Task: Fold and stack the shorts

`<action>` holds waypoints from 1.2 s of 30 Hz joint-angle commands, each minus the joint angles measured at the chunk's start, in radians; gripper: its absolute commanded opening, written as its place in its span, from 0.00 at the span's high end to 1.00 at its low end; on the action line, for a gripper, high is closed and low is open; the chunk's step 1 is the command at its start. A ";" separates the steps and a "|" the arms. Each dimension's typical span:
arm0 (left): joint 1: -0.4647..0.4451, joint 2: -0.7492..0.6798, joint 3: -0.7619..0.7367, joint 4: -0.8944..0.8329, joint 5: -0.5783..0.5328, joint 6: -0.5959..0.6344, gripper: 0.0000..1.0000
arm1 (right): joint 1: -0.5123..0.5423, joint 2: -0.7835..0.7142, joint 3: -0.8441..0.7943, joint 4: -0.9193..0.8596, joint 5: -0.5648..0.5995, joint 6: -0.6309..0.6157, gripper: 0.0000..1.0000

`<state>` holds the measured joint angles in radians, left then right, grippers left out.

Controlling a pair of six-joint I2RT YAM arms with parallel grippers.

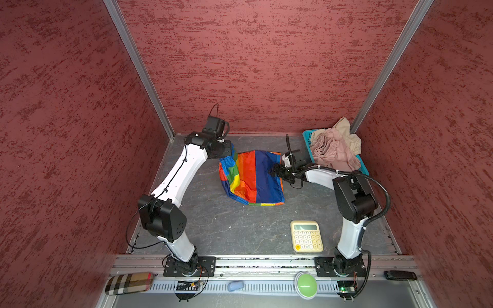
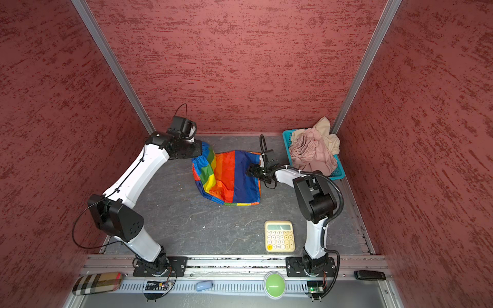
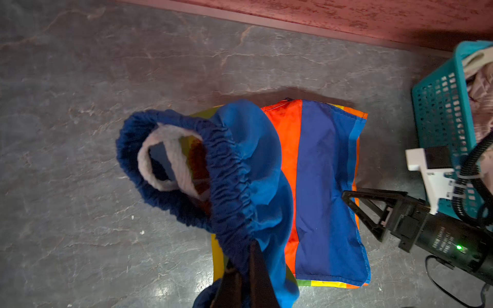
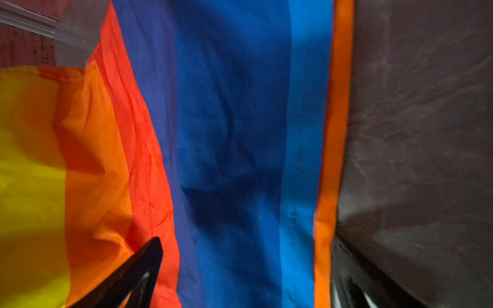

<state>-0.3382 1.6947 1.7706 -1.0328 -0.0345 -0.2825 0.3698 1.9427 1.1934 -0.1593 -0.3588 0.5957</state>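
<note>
- We see the left arm rise from its base at the near edge, bend at the elbow and reach toward the far side, with its wrist turned downward.
- The left gripper is clamped tight, its jaws pinching the gathered waistband of the rainbow shorts.
- We see the right arm fold sharply at its elbow and stretch low toward the middle, its forearm nearly level.
- The right gripper points toward the left arm's side with its jaws spread wide.
- In the right wrist view its dark fingers straddle the shorts' blue panel; we cannot tell whether they touch it.
</note>
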 commanded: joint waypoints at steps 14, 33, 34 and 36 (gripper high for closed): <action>-0.272 0.264 0.113 -0.008 -0.030 0.005 1.00 | -0.009 0.047 -0.048 0.159 -0.068 0.098 0.01; -0.269 0.498 0.239 0.077 0.212 -0.126 0.93 | -0.019 0.000 -0.133 0.187 -0.097 0.124 0.01; -0.261 0.487 0.240 0.091 0.227 -0.122 0.87 | -0.030 -0.021 -0.146 0.180 -0.094 0.120 0.01; -0.243 0.451 0.238 0.125 0.263 -0.115 0.61 | -0.051 -0.071 -0.172 0.169 -0.092 0.110 0.01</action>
<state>-0.6044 2.1811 1.9934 -0.9859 0.1383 -0.3882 0.3424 1.9282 1.0657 0.0994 -0.4679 0.7181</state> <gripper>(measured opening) 0.312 0.990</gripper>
